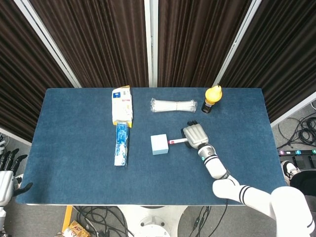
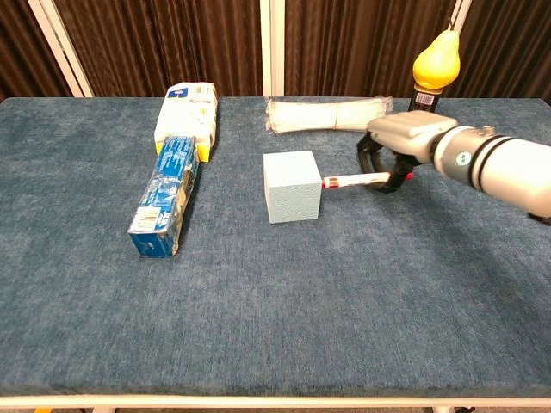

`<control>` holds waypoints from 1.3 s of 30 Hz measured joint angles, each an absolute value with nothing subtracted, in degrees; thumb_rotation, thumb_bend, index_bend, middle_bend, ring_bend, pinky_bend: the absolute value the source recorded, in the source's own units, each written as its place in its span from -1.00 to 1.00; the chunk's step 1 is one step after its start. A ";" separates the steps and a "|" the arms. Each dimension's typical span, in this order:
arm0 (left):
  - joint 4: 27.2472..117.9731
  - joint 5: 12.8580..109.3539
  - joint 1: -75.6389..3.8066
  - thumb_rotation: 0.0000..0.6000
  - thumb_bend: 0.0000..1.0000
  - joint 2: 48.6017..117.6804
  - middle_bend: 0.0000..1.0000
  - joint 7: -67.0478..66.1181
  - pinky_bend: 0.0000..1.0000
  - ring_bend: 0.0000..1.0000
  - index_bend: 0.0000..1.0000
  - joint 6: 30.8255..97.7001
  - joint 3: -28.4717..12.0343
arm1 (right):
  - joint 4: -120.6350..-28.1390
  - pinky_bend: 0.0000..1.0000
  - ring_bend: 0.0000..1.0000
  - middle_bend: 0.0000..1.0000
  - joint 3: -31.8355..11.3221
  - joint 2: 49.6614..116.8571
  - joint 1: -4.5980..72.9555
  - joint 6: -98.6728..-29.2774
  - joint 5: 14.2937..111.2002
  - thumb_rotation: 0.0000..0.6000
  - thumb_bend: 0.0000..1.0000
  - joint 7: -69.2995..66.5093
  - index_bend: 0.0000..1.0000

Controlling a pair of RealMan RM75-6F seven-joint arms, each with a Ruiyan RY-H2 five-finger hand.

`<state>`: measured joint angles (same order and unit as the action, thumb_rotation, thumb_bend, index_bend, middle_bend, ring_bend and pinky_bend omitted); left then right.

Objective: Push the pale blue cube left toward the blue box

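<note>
The pale blue cube (image 1: 159,144) (image 2: 292,186) sits near the middle of the table, right of the long blue box (image 1: 121,144) (image 2: 165,195). My right hand (image 1: 194,135) (image 2: 392,146) grips a thin white stick with red bands (image 1: 177,141) (image 2: 355,181). The stick's tip touches the cube's right face. A wide gap of cloth separates the cube from the box. My left hand (image 1: 6,170) hangs off the table's left edge with its fingers apart and nothing in it; the chest view does not show it.
A white and yellow packet (image 1: 122,106) (image 2: 186,112) lies just behind the blue box. A bundle of white cable ties (image 1: 172,105) (image 2: 327,114) and a yellow-capped bottle (image 1: 212,99) (image 2: 429,79) stand along the far side. The blue table cloth (image 1: 74,148) runs to all edges.
</note>
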<state>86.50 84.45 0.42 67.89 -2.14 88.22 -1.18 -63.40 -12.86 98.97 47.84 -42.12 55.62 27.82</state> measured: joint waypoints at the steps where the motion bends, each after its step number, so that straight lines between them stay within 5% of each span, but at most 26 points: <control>1: 86.57 84.59 0.33 1.00 -0.82 67.88 -0.65 -2.25 -0.82 -0.86 -0.50 88.16 -1.18 | -64.19 -0.66 -0.66 0.10 -12.51 98.08 47.53 -42.41 55.35 1.00 -0.13 28.14 0.26; 11: 87.31 85.53 -0.35 1.00 -0.82 67.88 -0.65 -2.82 -0.82 -0.86 -0.50 88.00 -1.34 | -69.42 -0.66 -0.66 0.11 -11.32 95.30 47.28 -43.59 52.55 1.00 -0.14 29.59 0.26; 31: 86.91 85.79 0.62 1.00 -0.82 67.86 -0.65 -1.92 -0.82 -0.86 -0.50 88.95 -0.79 | -66.75 -0.66 -0.66 0.11 -13.41 105.96 58.21 -44.58 40.56 1.00 -0.13 39.91 0.27; 39: 86.75 85.78 0.76 1.00 -0.82 67.93 -0.65 -1.70 -0.82 -0.86 -0.50 88.98 -0.78 | -70.38 -0.66 -0.66 0.11 -11.02 101.84 56.30 -46.95 40.94 1.00 -0.14 40.18 0.28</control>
<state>86.75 85.78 0.76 67.93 -1.70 88.98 -0.78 -70.38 -11.02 101.84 56.30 -46.95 40.94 40.18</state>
